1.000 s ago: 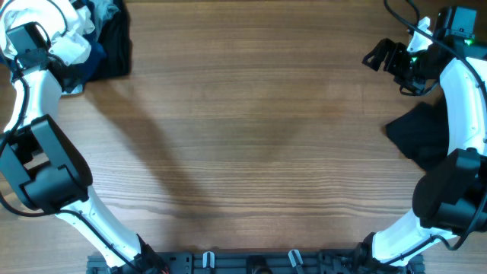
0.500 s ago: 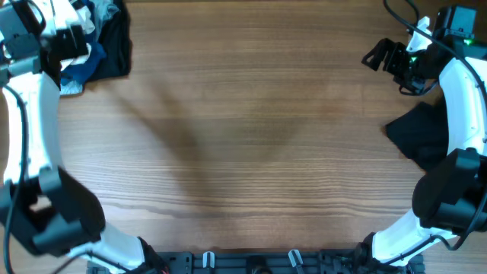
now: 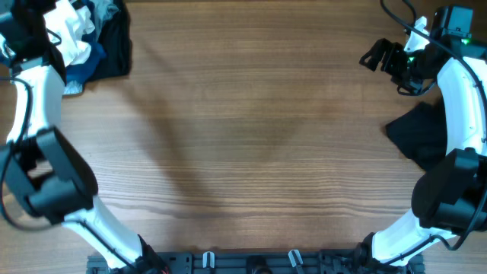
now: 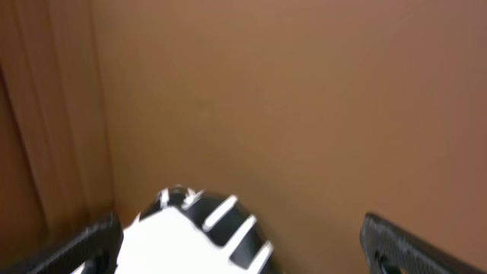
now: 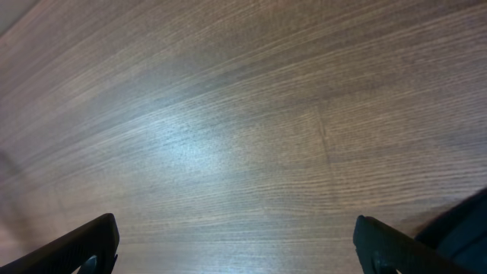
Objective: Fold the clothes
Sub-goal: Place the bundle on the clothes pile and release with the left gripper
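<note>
A pile of clothes, dark, blue and white, lies at the table's far left corner. My left gripper is over that pile. In the left wrist view its fingers are wide apart, with a white garment with black and white stripes lying between them, not clamped. A black garment lies at the right edge, partly under my right arm; its corner shows in the right wrist view. My right gripper is open and empty above bare wood at the far right.
The wooden table spreads between the two arms. The left wrist view shows a plain brown surface behind the garment. The arm bases and a black rail stand along the near edge.
My left arm has swung about over the clothes pile at the far left, and the white cloth there has shifted. My right arm has barely moved.
</note>
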Controlling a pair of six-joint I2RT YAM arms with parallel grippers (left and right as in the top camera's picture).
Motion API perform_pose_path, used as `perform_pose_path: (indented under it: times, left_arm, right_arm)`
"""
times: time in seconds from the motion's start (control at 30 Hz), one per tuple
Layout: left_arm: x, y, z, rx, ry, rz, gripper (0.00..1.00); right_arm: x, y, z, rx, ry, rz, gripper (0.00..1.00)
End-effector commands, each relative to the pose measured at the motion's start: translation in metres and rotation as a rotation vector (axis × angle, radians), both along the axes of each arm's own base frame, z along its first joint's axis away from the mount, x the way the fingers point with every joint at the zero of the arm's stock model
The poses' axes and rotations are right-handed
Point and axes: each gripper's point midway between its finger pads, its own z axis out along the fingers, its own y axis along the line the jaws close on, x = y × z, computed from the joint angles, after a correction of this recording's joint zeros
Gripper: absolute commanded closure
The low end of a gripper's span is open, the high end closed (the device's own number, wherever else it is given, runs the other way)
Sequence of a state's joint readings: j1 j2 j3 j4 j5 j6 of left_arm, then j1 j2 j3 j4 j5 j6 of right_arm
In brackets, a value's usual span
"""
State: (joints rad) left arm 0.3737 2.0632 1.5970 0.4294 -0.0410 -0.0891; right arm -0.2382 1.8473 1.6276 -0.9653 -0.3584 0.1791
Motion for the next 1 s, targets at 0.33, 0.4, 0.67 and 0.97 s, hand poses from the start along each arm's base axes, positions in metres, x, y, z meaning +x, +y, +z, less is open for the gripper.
perform_pose_path:
  times: [0.33, 0.4, 0.67, 0.97]
  left_arm:
    - [-0.027, 0.054, -0.313, -0.188, 0.506, 0.154, 0.00]
    - [-0.028, 0.052, -0.317, -0.197, 0.524, 0.144, 0.00]
    - [0.003, 0.037, -0.183, -0.102, 0.308, 0.107, 0.00]
    - [-0.030, -0.004, -0.006, -0.053, 0.184, 0.069, 0.00]
  right_arm:
    - [-0.002, 0.002, 0.000, 0.002, 0.012, 0.002, 0.00]
    - [-0.002, 0.002, 0.000, 0.002, 0.013, 0.002, 0.01]
    - [-0.002, 0.002, 0.000, 0.002, 0.012, 0.002, 0.00]
    - [0.006, 0.001, 0.015, -0.029, -0.047, 0.051, 0.00]
